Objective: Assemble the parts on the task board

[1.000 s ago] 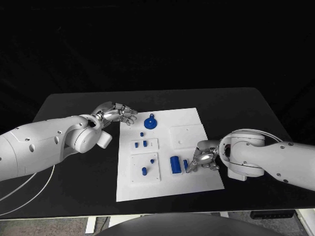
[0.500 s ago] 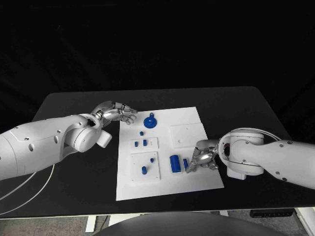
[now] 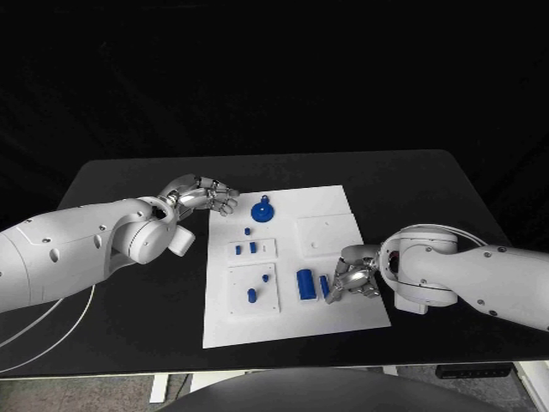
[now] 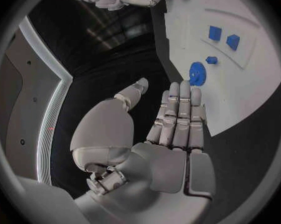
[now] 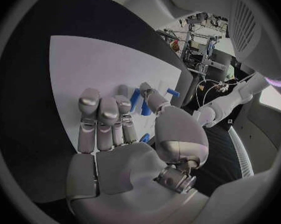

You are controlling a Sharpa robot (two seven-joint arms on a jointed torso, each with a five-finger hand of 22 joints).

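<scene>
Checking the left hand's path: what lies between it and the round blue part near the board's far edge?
In the left wrist view, only bare white task board separates the left hand from the round blue part; the head view agrees.

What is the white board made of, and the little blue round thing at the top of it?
The task board looks like matte white plastic: flat, smooth, no shine, though painted wood could look alike. The blue round part seems to be hard plastic too, evenly coloured with a toothed rim like a gear.

Two bulky white arms, dark screw holes dotting the shells, silver segmented hands, left hand [image 3: 201,196], right hand [image 3: 355,276].
</scene>
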